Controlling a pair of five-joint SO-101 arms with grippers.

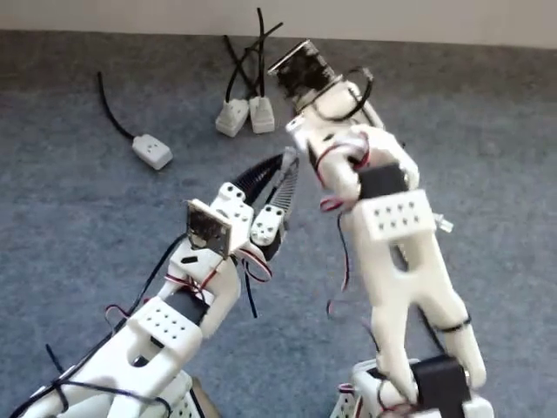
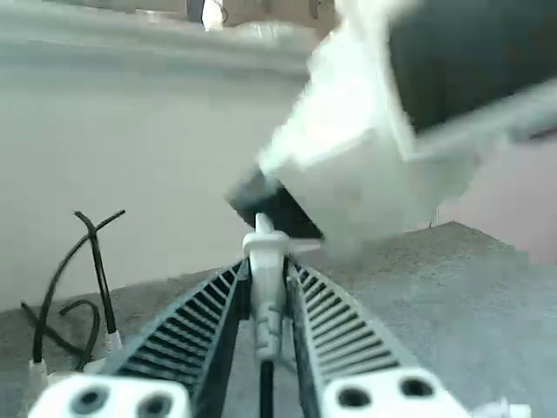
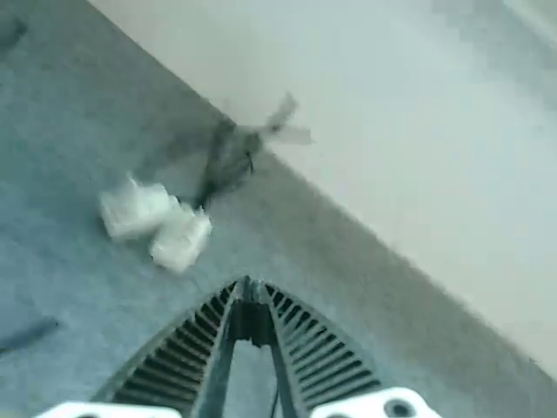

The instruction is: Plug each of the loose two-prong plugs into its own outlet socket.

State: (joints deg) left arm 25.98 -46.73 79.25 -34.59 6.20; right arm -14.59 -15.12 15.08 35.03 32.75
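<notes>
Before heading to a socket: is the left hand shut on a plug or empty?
Shut, not empty: the left hand pinches a white plug between its ribbed fingers.

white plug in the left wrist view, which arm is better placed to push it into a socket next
Left, probably: its jaws are shut on the white plug, pointing to the right of the two white sockets. The right arm is nearer them, but its jaws hold no white plug.

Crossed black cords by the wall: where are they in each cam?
High view: crossed black cords at the far carpet edge, behind two white blocks.
Left wrist view: cords against the wall, beside the left gripper and its plug.
Right wrist view: cords, blurred, just past the blocks.
Shared landmark: the wall.
</notes>
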